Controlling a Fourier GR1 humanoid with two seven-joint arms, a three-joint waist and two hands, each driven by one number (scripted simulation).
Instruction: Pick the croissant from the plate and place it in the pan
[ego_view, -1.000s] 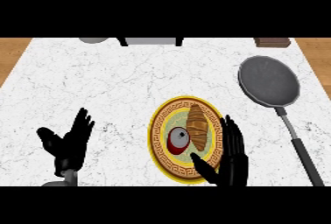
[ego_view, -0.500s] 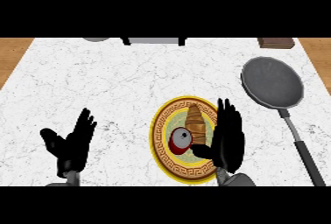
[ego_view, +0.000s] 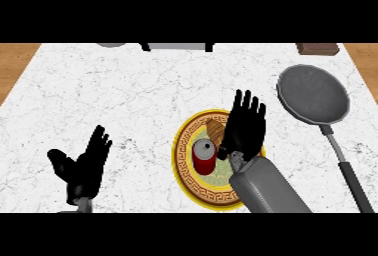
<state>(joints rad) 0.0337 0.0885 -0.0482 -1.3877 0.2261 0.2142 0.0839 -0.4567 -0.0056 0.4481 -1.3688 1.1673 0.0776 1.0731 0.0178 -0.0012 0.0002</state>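
A yellow-rimmed plate lies on the marble counter just below centre. On it a brown croissant shows only at its left part; my right hand hovers over the rest with straight fingers pointing away from me. A red can lies on the plate beside the croissant. The dark grey pan sits at the upper right, its long handle running down toward the lower right. My left hand rests open at the lower left, fingers up.
A dark appliance base and a grey object stand along the counter's far edge. A brown block sits at the far right. Wooden floor shows beyond the counter's left and right edges.
My right hand has moved up from the plate's lower right rim to over the croissant, covering most of it. The left hand has hardly shifted.
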